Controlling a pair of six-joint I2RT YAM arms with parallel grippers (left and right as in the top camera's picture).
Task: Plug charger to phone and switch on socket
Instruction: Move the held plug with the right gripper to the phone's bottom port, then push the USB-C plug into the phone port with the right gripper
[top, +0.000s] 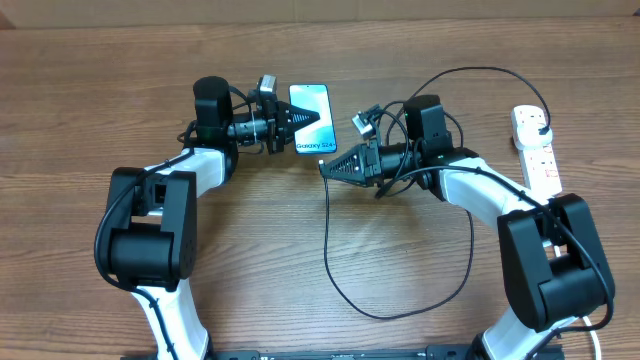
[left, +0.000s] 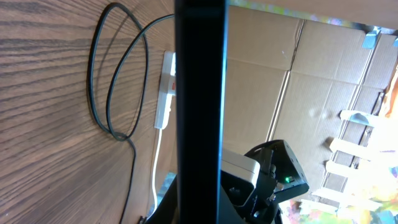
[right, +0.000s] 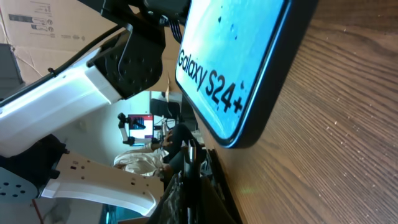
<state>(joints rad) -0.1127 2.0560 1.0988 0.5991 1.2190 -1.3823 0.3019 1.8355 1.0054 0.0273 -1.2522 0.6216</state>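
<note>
Black jaws of the right gripper (top: 325, 166), centre of the overhead frame, are closed on the connector end of the charger (top: 330, 250). The tip sits just below the phone's (top: 310, 118) bottom edge. The connector is small but visible, and it isn't in the port yet.

The left gripper (top: 287, 121), upper centre, is clamped on the phone's left edge. In the left wrist view the phone's dark edge (left: 199, 93) runs straight down mid-frame. In the right wrist view the screen (right: 236, 56) fills the top and is tilted, with the lower corner well above the table (right: 348, 124).

Risks:
- The phone is gripped on one side only. An off-axis push from the right arm could pivot or slip it in the jaws, and the connector would skate along the frame instead of seating.
- The port isn't visible in any view, so alignment is blind. An angled entry could jam or bend the connector.
- The charger's slack loops through lower centre and passes close by the right arm. It could snag or pull tight and tug the connector back out.
- The same tug could work the plug loose at the socket (top: 537, 150), far right, where it looks seated at the top end.
- The socket switch is not yet pressed. Whichever arm goes for it could drag the cable along.
</note>
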